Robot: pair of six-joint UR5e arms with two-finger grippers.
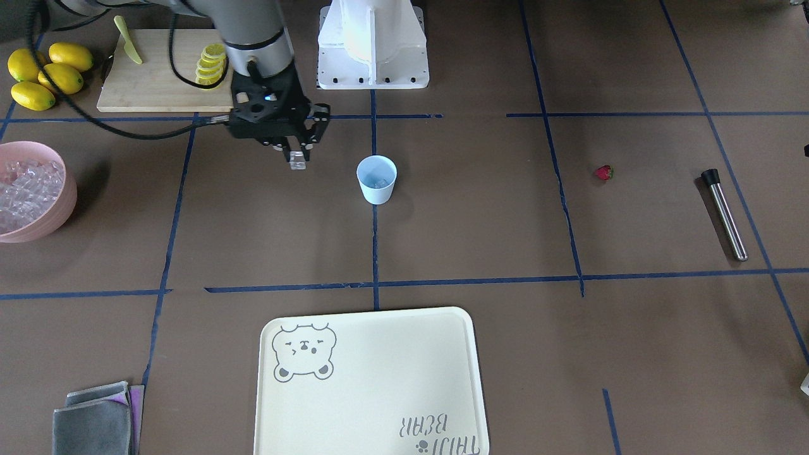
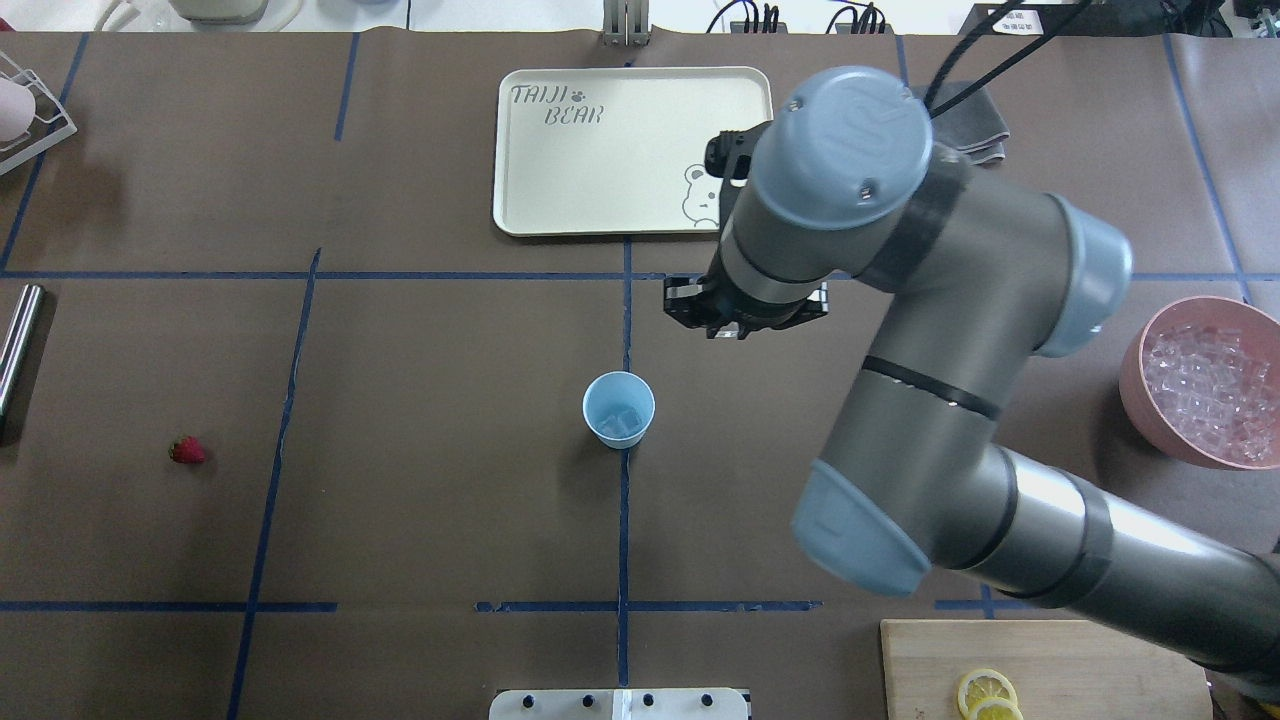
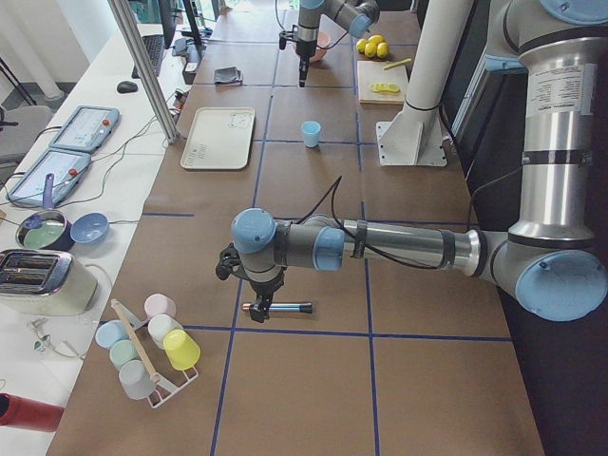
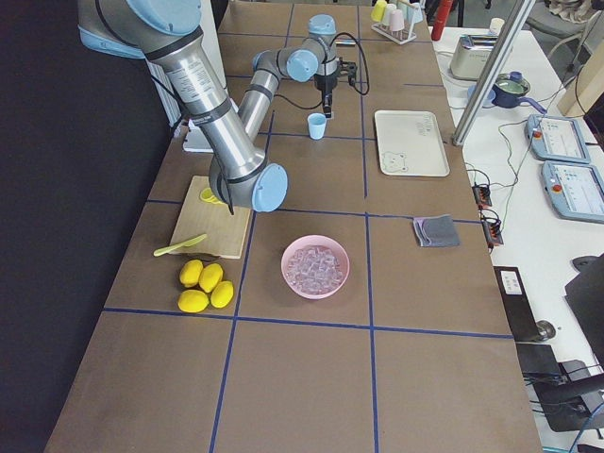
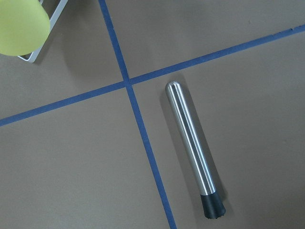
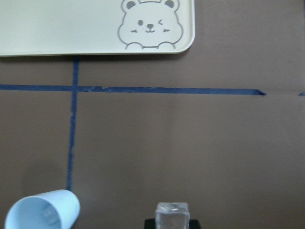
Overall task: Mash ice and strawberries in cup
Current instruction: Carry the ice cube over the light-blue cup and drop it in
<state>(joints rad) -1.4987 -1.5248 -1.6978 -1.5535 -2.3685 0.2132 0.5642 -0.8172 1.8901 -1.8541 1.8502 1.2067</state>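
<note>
The pale blue cup (image 1: 377, 180) stands upright at the table's centre, with an ice cube (image 2: 625, 420) lying in it. My right gripper (image 1: 297, 158) hangs well above the table beside the cup, towards the pink bowl, and is shut on another clear ice cube (image 6: 172, 214). The cup (image 6: 43, 212) shows at the lower left of the right wrist view. The red strawberry (image 1: 604, 172) lies alone on the table on my left side. Far from the cup, my left gripper (image 3: 261, 306) hovers over a steel muddler (image 5: 193, 148); I cannot tell whether it is open or shut.
A pink bowl (image 1: 60, 212) full of ice sits at my far right. Beyond it are a cutting board (image 1: 158, 76) with lemon slices, a knife and whole lemons (image 1: 44, 72). A cream tray (image 1: 392, 366) lies across the table. Folded cloths (image 1: 95, 417) and a cup rack (image 3: 152, 347) sit at the edges.
</note>
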